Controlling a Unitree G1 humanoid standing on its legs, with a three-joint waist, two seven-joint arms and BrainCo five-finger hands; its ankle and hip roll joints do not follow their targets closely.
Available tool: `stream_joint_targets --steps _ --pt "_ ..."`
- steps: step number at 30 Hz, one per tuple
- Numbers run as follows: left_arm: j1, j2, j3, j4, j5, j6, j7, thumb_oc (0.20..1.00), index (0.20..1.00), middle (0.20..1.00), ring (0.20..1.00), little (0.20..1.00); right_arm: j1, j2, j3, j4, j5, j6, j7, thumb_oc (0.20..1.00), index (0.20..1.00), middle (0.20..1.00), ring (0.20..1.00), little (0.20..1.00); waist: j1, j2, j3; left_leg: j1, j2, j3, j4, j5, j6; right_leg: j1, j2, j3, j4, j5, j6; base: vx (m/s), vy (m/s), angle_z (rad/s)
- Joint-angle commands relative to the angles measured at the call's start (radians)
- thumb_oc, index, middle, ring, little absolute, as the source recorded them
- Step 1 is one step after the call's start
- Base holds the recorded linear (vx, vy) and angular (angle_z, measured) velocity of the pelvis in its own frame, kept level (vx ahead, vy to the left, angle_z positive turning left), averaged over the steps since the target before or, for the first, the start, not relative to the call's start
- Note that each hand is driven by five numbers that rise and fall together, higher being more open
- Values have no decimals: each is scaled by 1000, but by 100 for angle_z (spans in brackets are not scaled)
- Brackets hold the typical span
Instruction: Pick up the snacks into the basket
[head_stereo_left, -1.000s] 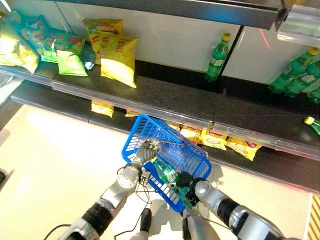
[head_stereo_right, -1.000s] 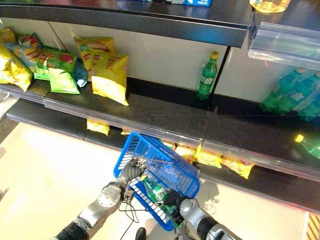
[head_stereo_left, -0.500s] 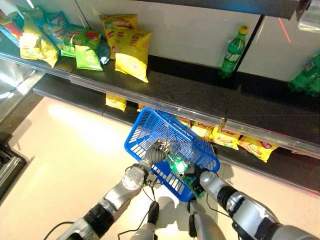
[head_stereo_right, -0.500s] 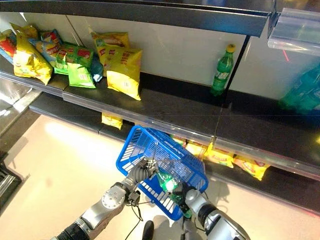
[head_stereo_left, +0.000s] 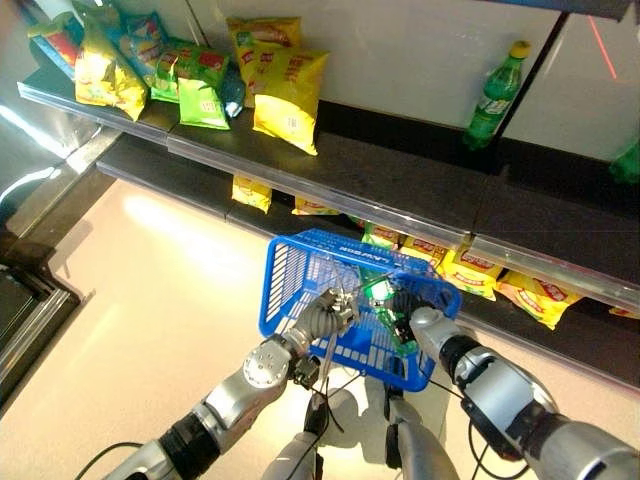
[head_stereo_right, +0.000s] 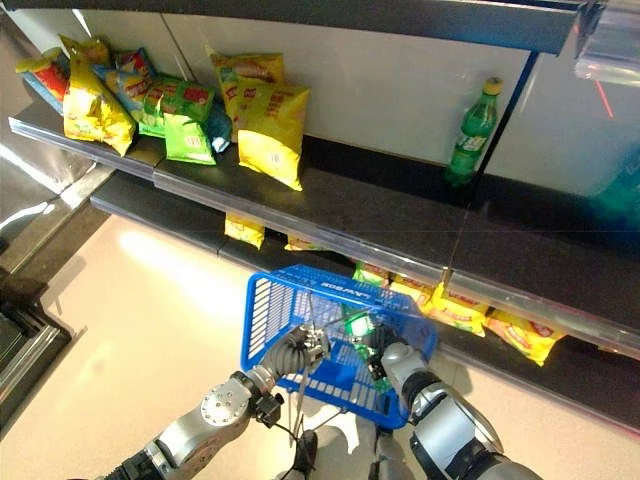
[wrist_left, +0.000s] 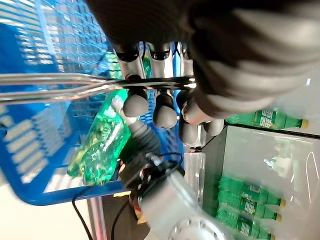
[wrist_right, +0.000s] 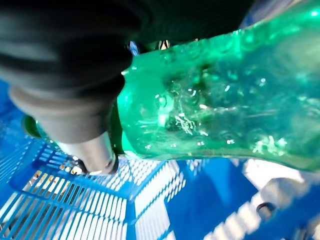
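A: Left hand (head_stereo_left: 325, 318) has its fingers curled round the wire handle (wrist_left: 60, 85) of the basket (head_stereo_left: 290, 290), so the basket hangs off that arm in front of the shelf (head_stereo_left: 380, 185).

B: And the right hand (head_stereo_left: 412, 308) is down inside it, clamped on a green bottle (wrist_left: 100, 140). You can see the bottle pressed right against the palm in the right wrist view, with the blue lattice just below.

A: So what's going in is a drink, not a snack. The snack bags (head_stereo_left: 285, 90) sit at the shelf's left end, untouched, and more yellow packs (head_stereo_left: 470, 275) line the lower shelf just behind the basket.

B: Why the low reach, do you think?

A: My read: the hand carries the bottle close to the basket floor so it can be laid down, not dropped. The left wrist view shows it lying slantwise over the bottom, near a side wall.

B: Is it resting on the floor yet?

A: Can't tell. The grip looks firm, though.

B: And 1 more bottle (head_stereo_left: 492, 95) stands upright toward the shelf's right, well apart from the bags.

A: The basket sits level, which I'd say is the point of holding the handle mid-span: nothing slides while the other hand works.
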Motion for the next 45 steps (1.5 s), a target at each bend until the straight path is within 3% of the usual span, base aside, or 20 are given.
stream_joint_targets --steps 1,6,7,20,27,31,32,38,41,44,45 --pt "-19 17 -12 -213 -38 -76 -41 200 200 200 200 200 -141 33 3 -52 28 -76 3 200 200 200 200 200 11 22 -23 -25 27 5 -60 22 7 -16 -70 58 132 -148 138 0 0 0" --pt "-32 19 -31 -207 -39 -70 -49 200 200 200 200 200 -142 55 -1 -54 61 -81 2 200 200 200 200 200 8 20 -22 -28 28 4 -57 23 6 -18 -70 56 134 -152 138 0 0 0" --pt "-36 18 -35 -206 -43 -70 -50 200 200 200 200 200 -143 64 10 -59 58 -81 6 1000 1000 1000 1000 1000 7 18 -22 -30 27 4 -55 22 6 -19 -69 56 135 -152 138 0 0 0" --pt "-10 17 -25 -201 -40 -63 -45 200 200 200 200 200 -111 80 57 -70 -35 -79 10 1000 1000 1000 1000 1000 -2 6 -24 -32 28 7 -44 17 6 -18 -69 58 139 -154 136 1 1 0" --pt "12 26 10 -196 -8 -67 -26 200 200 200 200 200 -66 58 105 -168 -125 -92 -5 1000 1000 1000 1000 1000 -20 -14 -26 -33 30 13 -36 11 7 -18 -69 64 142 -154 138 0 0 0" --pt "31 29 53 -183 29 -69 -5 200 200 200 200 200 28 -9 138 -344 -179 -107 -12 1000 1000 1000 1000 1000 -38 -29 -26 -32 31 18 -31 7 7 -15 -68 68 144 -155 141 6 15 -1" --pt "41 23 78 -160 62 -78 -1 200 200 200 200 200 133 -75 139 -499 -198 -136 -17 1000 1000 1000 1000 1000 -51 -41 -27 -30 32 18 -23 3 8 -6 -70 68 140 -156 144 24 15 -4" --pt "71 0 144 -29 127 -98 15 200 200 200 200 200 433 -154 22 -653 -155 -195 13 1000 1000 1000 1000 1000 -79 -64 -47 -17 33 22 2 -21 15 34 -79 60 108 -143 156 20 35 -1" --pt "121 -22 218 123 222 -113 39 200 200 200 200 200 622 -178 -94 -634 -134 -221 23 1000 1000 1000 1000 1000 -106 -86 -81 15 30 55 21 -48 27 78 -85 79 75 -127 169 47 139 -16" --pt "163 -41 259 206 247 -116 41 200 200 200 200 200 706 -175 -153 -591 -125 -228 28 1000 1000 1000 1000 1000 -122 -89 -108 44 23 76 14 -57 35 105 -87 96 60 -120 181 65 179 -43" --pt "195 -60 306 281 273 -124 50 200 200 200 200 200 765 -162 -224 -526 -84 -237 37 1000 1000 1000 1000 1000 -136 -90 -134 71 17 95 2 -62 40 119 -88 110 52 -115 191 34 113 -46"
